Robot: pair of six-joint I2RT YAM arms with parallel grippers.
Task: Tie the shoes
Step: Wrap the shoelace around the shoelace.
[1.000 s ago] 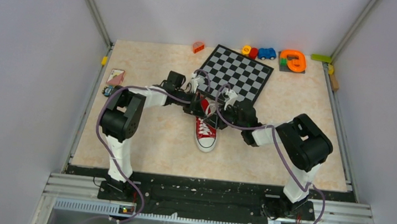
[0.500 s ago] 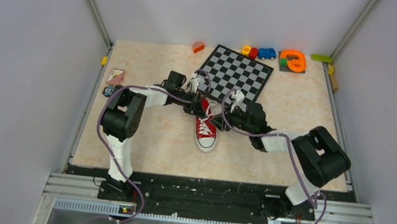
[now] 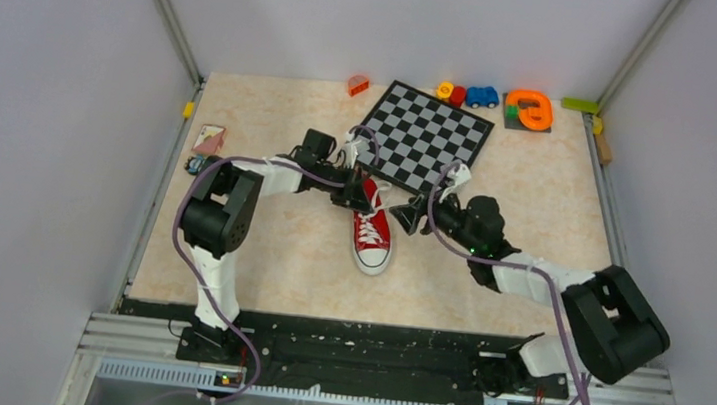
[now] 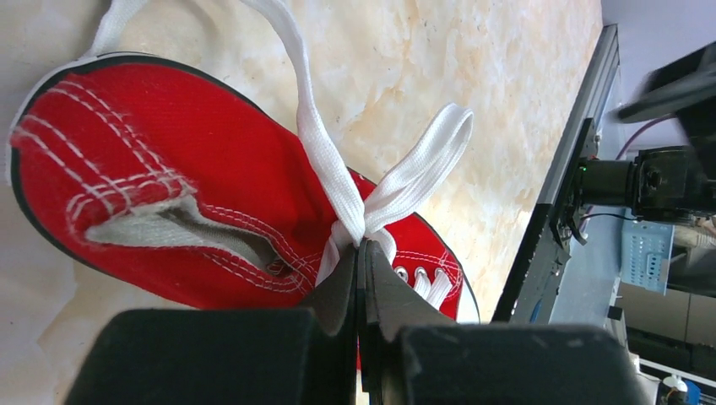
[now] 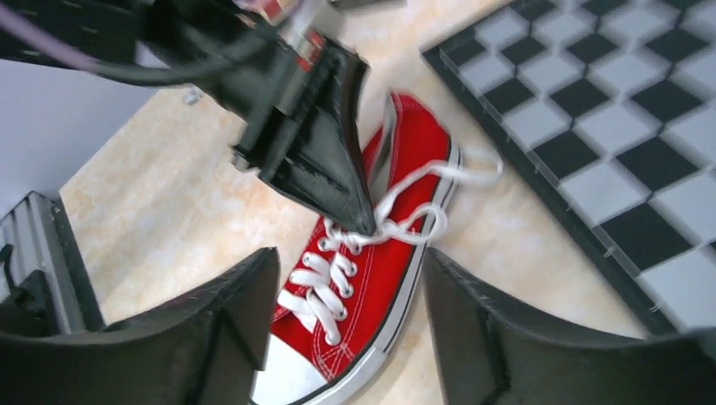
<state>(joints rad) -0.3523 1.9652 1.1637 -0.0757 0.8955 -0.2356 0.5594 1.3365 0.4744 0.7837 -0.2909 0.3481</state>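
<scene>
The red shoe (image 3: 373, 231) lies mid-table, white toe cap toward the arm bases. My left gripper (image 3: 362, 192) sits over its tongue end, shut on the white laces (image 4: 348, 192) where they cross above the top eyelets. One lace loop (image 4: 426, 162) sticks out to the side, and a free end trails past the heel. My right gripper (image 3: 415, 214) hangs just right of the shoe. It is open and holds nothing, and the shoe (image 5: 384, 270) shows between its fingers (image 5: 228, 316). The left gripper (image 5: 364, 221) shows there too, pinching the laces.
A black-and-white chessboard (image 3: 427, 134) lies just behind the shoe, close to both grippers. Small toys line the back edge: an orange block (image 3: 358, 85), a blue car (image 3: 482, 96), an orange ring piece (image 3: 529, 110). A card (image 3: 208, 138) lies at the left edge.
My right gripper has opened, let go of the lace and drawn back to the right of the shoe as its arm stretched out. The left gripper has held still, shut on the laces.
</scene>
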